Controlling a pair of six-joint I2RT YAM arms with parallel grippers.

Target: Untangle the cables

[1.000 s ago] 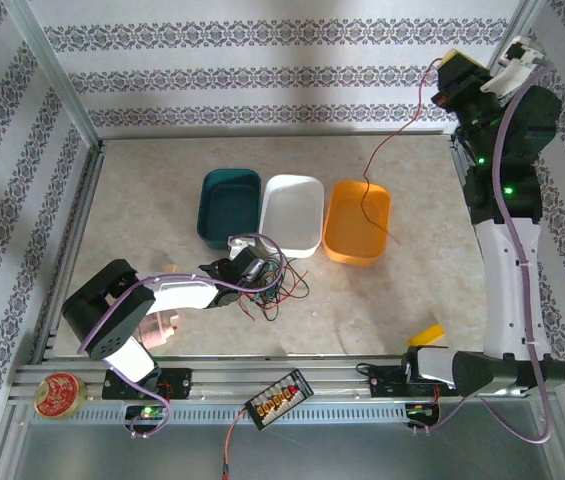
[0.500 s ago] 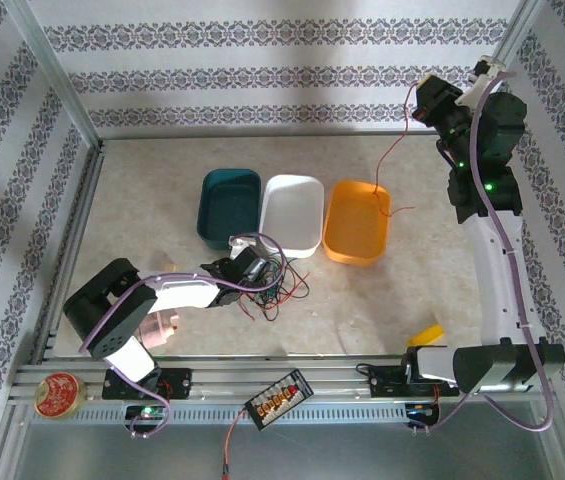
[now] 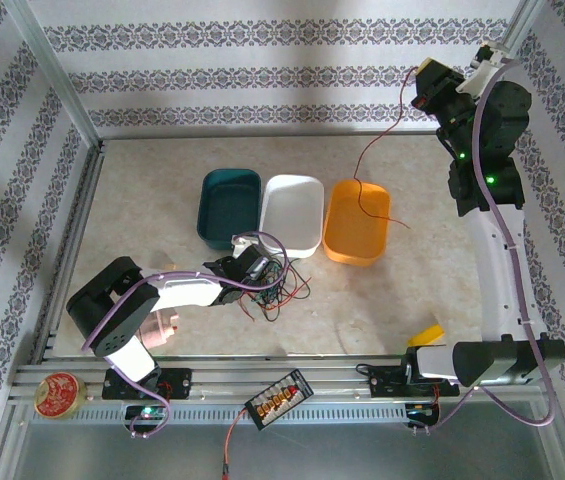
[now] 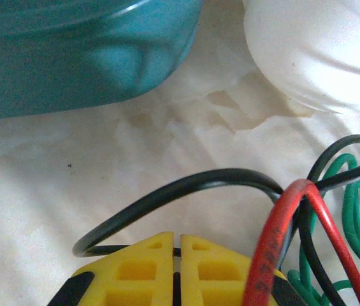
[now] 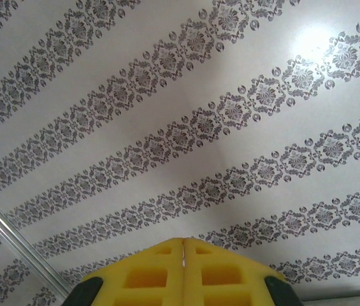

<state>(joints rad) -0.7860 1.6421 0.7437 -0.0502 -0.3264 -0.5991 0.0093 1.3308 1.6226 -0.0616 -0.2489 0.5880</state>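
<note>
Left jaws clamp tangled cables [image 3: 280, 288], right jaws a red strand [image 3: 362, 165] (contact hidden).

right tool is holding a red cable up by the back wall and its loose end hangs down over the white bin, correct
Not quite. The right tool does hold the red cable up by the back wall, but its loose end hangs down over the orange bin, not the white one. The top external view shows it.
</note>
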